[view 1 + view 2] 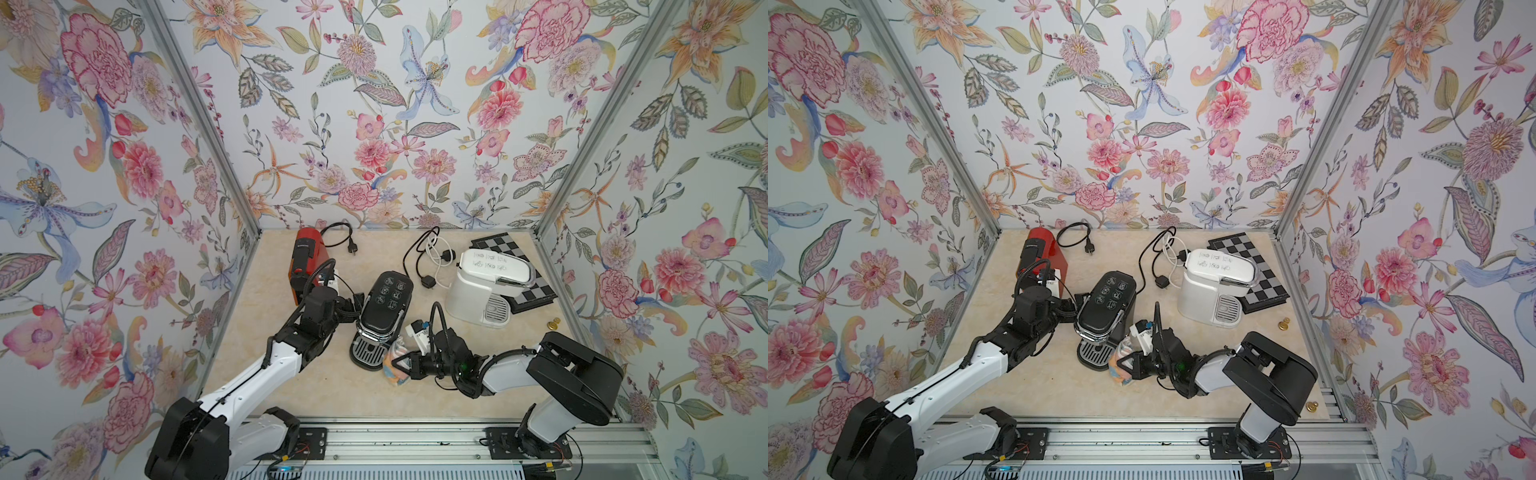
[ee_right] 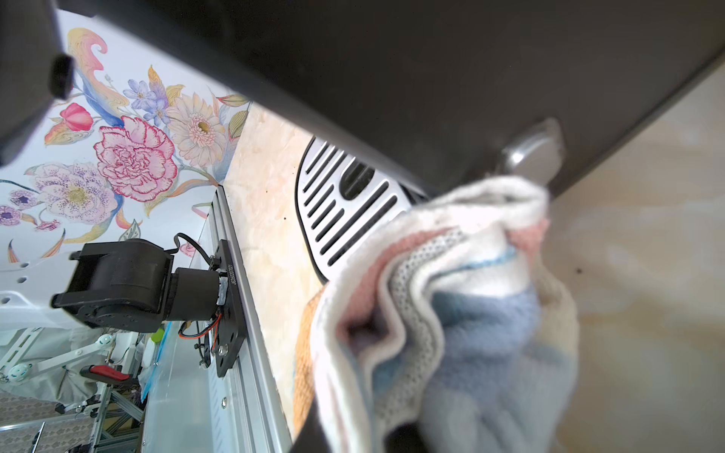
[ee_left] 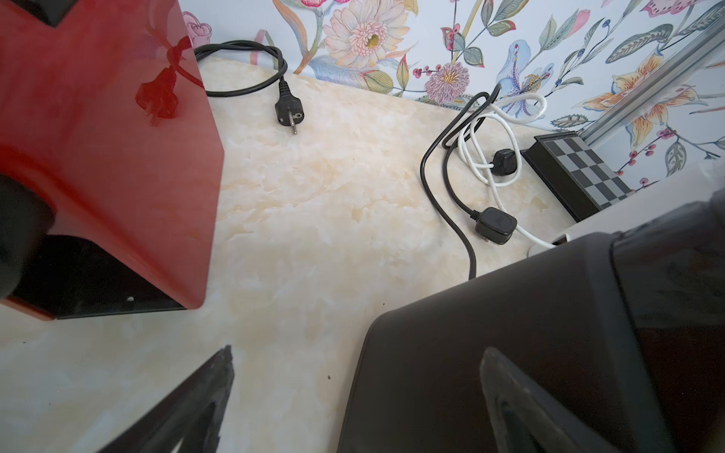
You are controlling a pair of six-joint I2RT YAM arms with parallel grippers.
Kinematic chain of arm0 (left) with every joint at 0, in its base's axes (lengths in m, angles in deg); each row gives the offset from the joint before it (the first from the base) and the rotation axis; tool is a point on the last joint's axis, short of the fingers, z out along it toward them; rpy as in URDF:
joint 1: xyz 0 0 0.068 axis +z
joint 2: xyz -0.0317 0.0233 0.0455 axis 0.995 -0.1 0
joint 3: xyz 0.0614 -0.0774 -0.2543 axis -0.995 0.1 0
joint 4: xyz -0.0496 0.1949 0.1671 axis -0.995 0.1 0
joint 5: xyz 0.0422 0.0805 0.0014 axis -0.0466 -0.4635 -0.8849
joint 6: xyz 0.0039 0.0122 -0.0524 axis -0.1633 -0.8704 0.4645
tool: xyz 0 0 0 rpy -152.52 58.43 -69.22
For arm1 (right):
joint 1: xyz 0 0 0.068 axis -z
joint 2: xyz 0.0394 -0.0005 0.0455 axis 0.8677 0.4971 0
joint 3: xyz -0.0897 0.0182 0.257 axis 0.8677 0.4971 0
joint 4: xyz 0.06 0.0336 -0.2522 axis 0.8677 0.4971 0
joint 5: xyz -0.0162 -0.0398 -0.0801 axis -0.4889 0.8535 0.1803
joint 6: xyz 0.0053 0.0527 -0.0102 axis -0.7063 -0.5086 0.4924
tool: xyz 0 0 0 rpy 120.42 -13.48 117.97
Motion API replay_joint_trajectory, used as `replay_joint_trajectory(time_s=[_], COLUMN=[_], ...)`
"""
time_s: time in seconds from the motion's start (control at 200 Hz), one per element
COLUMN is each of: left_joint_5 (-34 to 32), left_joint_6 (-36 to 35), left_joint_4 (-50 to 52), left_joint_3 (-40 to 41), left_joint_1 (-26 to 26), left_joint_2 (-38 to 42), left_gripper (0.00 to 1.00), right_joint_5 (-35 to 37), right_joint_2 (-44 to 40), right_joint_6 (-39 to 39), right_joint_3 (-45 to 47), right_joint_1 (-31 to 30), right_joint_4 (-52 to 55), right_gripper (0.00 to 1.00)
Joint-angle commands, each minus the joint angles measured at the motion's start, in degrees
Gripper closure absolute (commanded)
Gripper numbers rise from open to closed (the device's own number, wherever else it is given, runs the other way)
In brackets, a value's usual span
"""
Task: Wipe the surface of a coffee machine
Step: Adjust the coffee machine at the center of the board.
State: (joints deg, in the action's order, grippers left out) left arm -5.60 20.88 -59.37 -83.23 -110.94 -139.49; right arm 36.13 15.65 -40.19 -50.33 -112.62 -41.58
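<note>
A black coffee machine stands mid-table with its slotted drip tray toward the front. My left gripper is open at the machine's left side. One of its fingers lies against the dark body, the other hangs over the bare table. My right gripper is shut on a pastel striped cloth. The bunched cloth presses against the machine's lower front right, beside the drip tray. The cloth hides the right fingertips.
A red coffee machine stands close behind the left arm. A white coffee machine sits at the back right beside a chessboard. Black and white cables with plugs lie between the machines. Small gold pieces rest near the right wall.
</note>
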Motion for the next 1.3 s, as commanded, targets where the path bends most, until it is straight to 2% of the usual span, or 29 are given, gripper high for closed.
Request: replay_joint_trajectory(time_s=[0.0, 0.095, 0.175, 0.29, 0.345, 0.475, 0.615, 0.665, 0.886, 1.156, 1.291], left_joint_5=[3.4, 3.5, 3.5, 3.2, 2.7, 1.3, 0.4, 0.0, -1.5, 1.0, -0.4], left_joint_6=[-2.1, -2.6, -3.3, -4.8, -5.6, -6.8, -6.9, -6.7, -7.1, -4.3, -1.3], left_joint_4=[0.9, 1.3, 2.4, 4.9, 6.0, 9.3, 13.3, 14.9, 20.7, 20.0, 18.1], left_joint_3=[-1.6, -2.0, -2.8, -4.2, -4.9, -7.0, -8.7, -9.1, -9.9, -9.5, -7.8], left_joint_1=[0.8, 1.7, 2.8, 4.9, 5.6, 6.1, 6.2, 6.1, 6.1, 4.9, 0.1], left_joint_2=[-0.2, 0.1, 0.6, 1.2, 1.6, 2.5, 6.3, 8.2, 13.7, 16.7, 18.4], left_gripper=[0.01, 0.01, 0.01, 0.01, 0.01, 0.01, 0.01, 0.01, 0.01, 0.01, 0.01], right_joint_5=[-0.9, -0.7, 0.7, 11.8, 15.6, 12.5, 10.2, 10.1, 5.9, -4.1, -7.8], right_joint_2=[0.1, -1.3, -4.8, -14.4, -18.2, -22.1, -17.7, -15.2, -2.5, 14.4, 18.0], right_joint_6=[0.4, 0.3, 1.0, 8.7, 11.4, 14.8, 19.5, 21.2, 25.3, 26.4, 26.9], right_joint_3=[-0.7, -0.8, -0.8, -7.1, -9.9, -13.6, -21.7, -25.6, -40.4, -57.4, -60.2], right_joint_1=[0.2, 1.1, 2.7, 3.3, 4.2, 10.5, 14.9, 17.6, 22.8, 23.3, 22.9], right_joint_4=[6.8, 8.1, 13.1, 37.5, 44.2, 46.4, 47.4, 49.0, 49.6, 49.6, 49.5], right_gripper=[1.00, 1.00, 1.00, 1.00, 1.00, 1.00, 1.00, 1.00, 1.00, 1.00, 1.00])
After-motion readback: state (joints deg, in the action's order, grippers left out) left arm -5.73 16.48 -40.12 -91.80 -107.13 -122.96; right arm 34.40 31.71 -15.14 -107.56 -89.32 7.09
